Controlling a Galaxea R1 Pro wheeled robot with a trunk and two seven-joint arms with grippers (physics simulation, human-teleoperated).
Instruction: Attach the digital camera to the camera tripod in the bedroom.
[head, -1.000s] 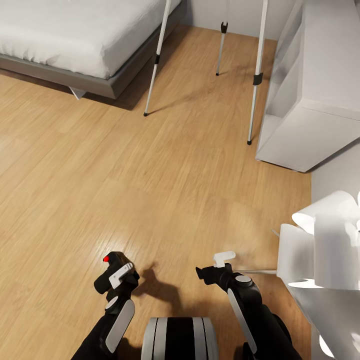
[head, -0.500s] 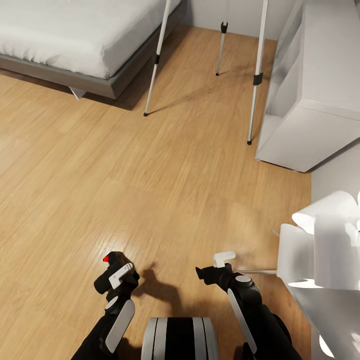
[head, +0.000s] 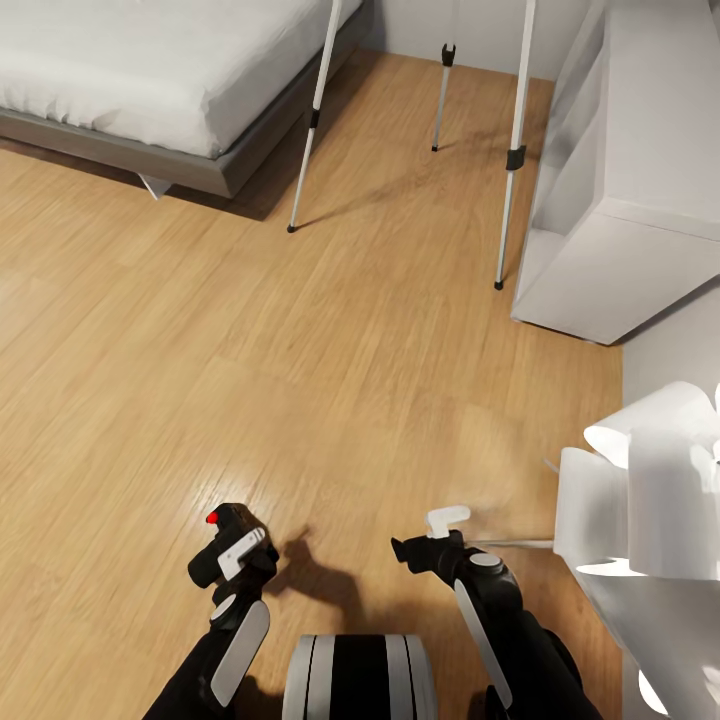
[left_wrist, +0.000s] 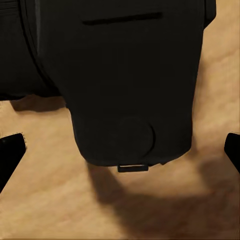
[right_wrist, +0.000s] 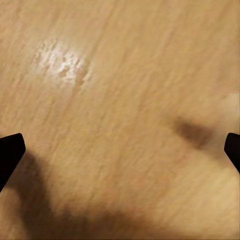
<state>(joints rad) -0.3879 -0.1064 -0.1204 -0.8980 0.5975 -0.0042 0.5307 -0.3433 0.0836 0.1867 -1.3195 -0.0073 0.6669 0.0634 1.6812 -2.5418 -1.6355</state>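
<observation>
Left gripper (head: 228, 548): fingers closed on the digital camera (head: 229, 534), held low over the wood floor (head: 300, 370), near left; red dot on its top faces up.
Left wrist view: black camera body (left_wrist: 130, 75) sits between the fingers, floor beyond it.
Right gripper (head: 425, 535): fingers spread wide, nothing between them, near centre-right over the floor.
Camera tripod (head: 515, 160): three silver-white legs standing on the floor, far, well apart from the camera.
Bed (head: 150, 70): far left, just beside the tripod's left leg.
White shelf unit (head: 630, 200): far right, beside the tripod's right leg.
</observation>
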